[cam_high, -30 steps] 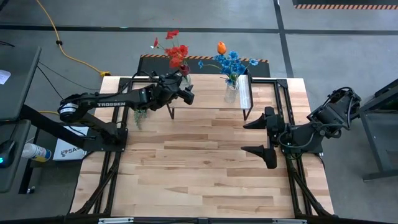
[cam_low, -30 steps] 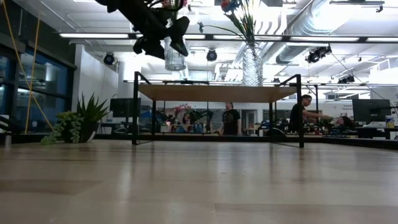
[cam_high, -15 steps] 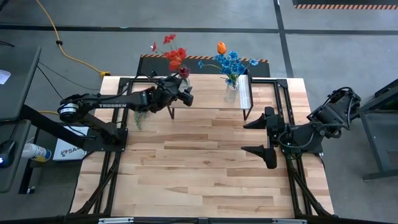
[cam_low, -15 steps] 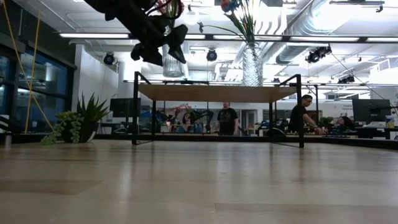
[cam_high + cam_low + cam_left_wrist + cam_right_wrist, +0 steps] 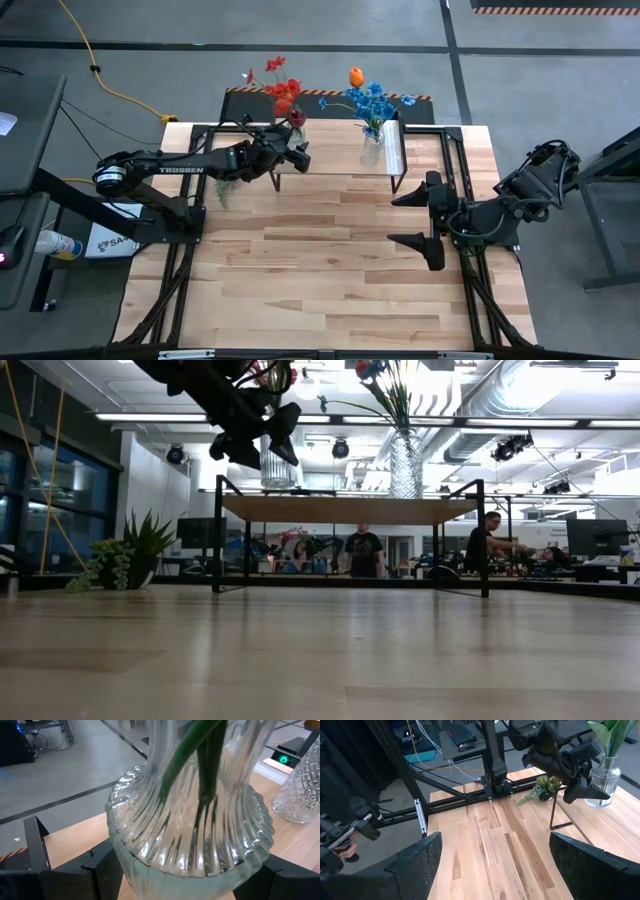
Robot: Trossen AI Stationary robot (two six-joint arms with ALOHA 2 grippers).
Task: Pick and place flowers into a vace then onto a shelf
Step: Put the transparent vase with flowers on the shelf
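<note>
The left pincer (image 5: 292, 148) grips the ribbed glass vase (image 5: 190, 835) of red flowers (image 5: 283, 92) just above the shelf (image 5: 350, 509), needing lowering upright beside the blue bouquet's vase (image 5: 371, 148); the right pincer (image 5: 432, 220) waits open.

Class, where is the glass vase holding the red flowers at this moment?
The ribbed vase sits between the fingers of the left pincer, held above the left end of the shelf, with the second vase of blue flowers standing toward the shelf's right end.
</note>
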